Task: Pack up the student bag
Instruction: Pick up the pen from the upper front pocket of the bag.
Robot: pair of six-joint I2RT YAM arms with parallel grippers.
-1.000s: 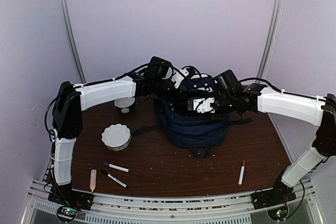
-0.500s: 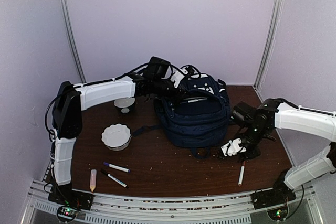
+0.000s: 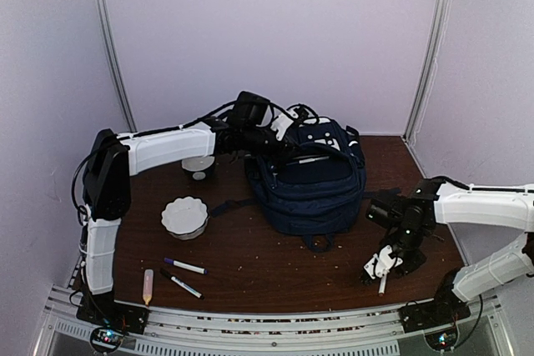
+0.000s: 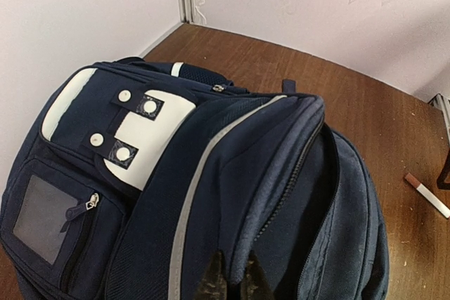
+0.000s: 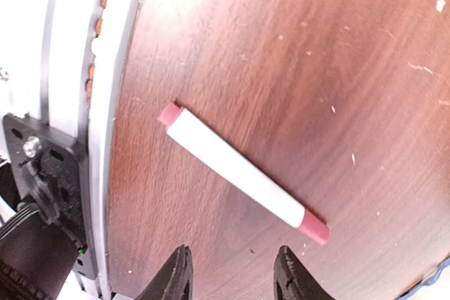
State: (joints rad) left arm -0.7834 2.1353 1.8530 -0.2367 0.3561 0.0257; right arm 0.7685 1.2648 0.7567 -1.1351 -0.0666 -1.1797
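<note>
Pale lilac walls enclose a dark brown wooden worktop speckled with crumbs.

**Task item.** The large navy-blue fabric student bag, with thin white stripes and white buckle patches, lies directly beneath the left fingers. Its main zip gapes open. Those fingers are pressed together and appear to pinch a fold of fabric at the lip of that opening.

**Right side.** The right fingers are spread and hold nothing. They hover low over a white marker with red ends, which lies just ahead of them, apart, and skewed to the gap between them.

**Progress.** Judged early to midway. The bag is open and its mouth is held, but its interior is dark, so its contents cannot be told. Several writing items remain loose.

**Other items.** All lie well apart from the right fingers and nearer the left arm's side:
- a white scalloped ceramic bowl
- a small round grey dish
- a white marker with a blue cap
- a white marker with a black cap
- a short pale tube with an orange tip

**Obstructions.**
- The grey metal edge rail runs close beside the red-ended marker and leaves little room on that side.
- The dark carry loop of the student bag lies between the right fingers and the opening.
</note>
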